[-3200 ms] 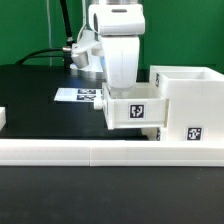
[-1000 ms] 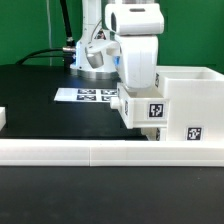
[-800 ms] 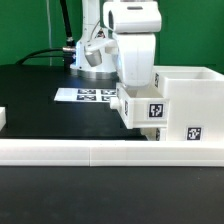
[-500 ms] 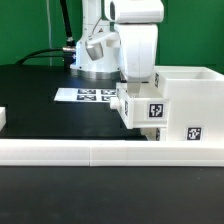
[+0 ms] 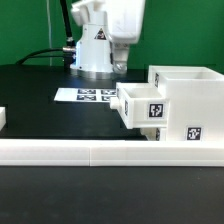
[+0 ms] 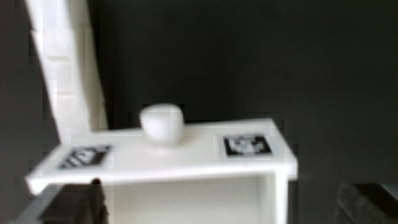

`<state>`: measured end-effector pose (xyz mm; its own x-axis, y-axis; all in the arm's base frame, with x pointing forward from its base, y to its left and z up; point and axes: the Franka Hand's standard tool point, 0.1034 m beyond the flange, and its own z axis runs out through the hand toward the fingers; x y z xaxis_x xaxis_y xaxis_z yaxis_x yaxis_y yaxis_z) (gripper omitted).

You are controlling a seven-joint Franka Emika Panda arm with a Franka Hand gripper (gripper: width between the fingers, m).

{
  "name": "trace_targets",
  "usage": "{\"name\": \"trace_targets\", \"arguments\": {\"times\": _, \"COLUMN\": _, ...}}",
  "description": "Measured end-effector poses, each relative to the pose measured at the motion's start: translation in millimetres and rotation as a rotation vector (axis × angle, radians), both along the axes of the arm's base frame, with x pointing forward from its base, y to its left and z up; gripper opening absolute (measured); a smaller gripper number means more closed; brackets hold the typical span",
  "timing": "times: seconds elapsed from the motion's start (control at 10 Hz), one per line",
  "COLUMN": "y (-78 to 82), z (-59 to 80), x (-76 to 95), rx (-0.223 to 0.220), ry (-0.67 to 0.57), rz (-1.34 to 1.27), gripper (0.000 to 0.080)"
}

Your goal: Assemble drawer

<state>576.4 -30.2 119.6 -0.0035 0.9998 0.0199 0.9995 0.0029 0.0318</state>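
Observation:
The white drawer housing (image 5: 192, 100) stands at the exterior view's right. A small white knobbed tray (image 5: 144, 107) with a square tag sits partly inside its side opening and sticks out to the left. My gripper (image 5: 119, 58) hangs well above the tray, open and empty, touching nothing. In the wrist view the tray (image 6: 169, 160) lies below me with its knob (image 6: 162, 122) and two tags, and the gripper (image 6: 217, 205) shows one dark finger (image 6: 68, 204) on each side of it, spread apart. A second tray is only a white corner (image 5: 3, 118) at the exterior view's left edge.
A long low white rail (image 5: 100, 152) runs along the front of the table and shows in the wrist view (image 6: 63, 70). The marker board (image 5: 85, 96) lies flat behind the tray. The arm's base (image 5: 95, 52) and cables stand at the back.
My gripper carried the tray rightward into the housing, then let go and rose straight up. The tray stays in the housing's opening.

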Motion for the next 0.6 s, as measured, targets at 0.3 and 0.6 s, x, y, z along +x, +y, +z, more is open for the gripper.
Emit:
{"name": "trace_targets", "arguments": {"times": 0.3, "y": -26.0, "z": -40.7, "x": 0.2, "rx": 0.018, "ry": 0.012, "rz": 0.003, "gripper": 0.0648}}
{"name": "trace_targets", "arguments": {"times": 0.6, "y": -25.8, "z": -51.7, "x": 11.9, "rx": 0.029, "ry": 0.011, "rz": 0.0, "gripper": 0.0648}}
